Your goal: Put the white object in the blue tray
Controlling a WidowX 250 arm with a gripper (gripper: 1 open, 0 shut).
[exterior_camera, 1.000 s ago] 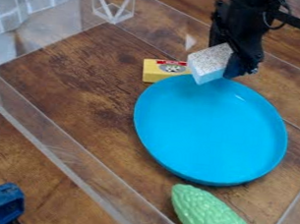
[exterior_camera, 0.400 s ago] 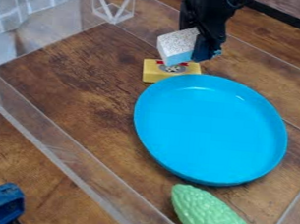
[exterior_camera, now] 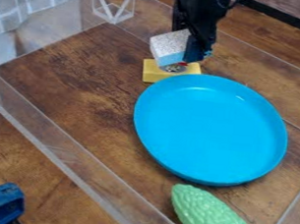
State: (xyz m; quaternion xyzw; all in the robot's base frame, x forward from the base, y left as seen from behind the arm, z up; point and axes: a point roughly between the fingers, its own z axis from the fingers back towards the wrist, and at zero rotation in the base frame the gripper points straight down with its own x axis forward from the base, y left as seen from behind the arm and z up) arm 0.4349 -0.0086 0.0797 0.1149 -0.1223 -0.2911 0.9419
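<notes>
- In the camera view, the white object [exterior_camera: 170,49] is in the upper middle of the frame, just right of center, directly above the yellow packet [exterior_camera: 155,73] as seen in the picture.
- It is a small, blocky piece, white to pale grey, with a finely speckled face that looks rough, rather like a sponge.
- The block sits tilted, its left end lower in the frame than its right end; its broad face is turned toward the camera, and the edges look fairly straight.
- Its right end is partly covered by the black gripper [exterior_camera: 193,45], which comes in from the top edge of the frame.
- The gripper is closed on the block, pinching it at that right end; the exact contact of each finger is too small and dark to make out.
- Whether the underside of the block touches the packet cannot be told from this angle.
- The block is outside the blue tray [exterior_camera: 211,129], which is large, round and bright blue and fills the right middle of the frame, on the tabletop [exterior_camera: 70,73].
- A bumpy green object [exterior_camera: 214,217] lies at the lower right, below the tray in the frame.
</notes>
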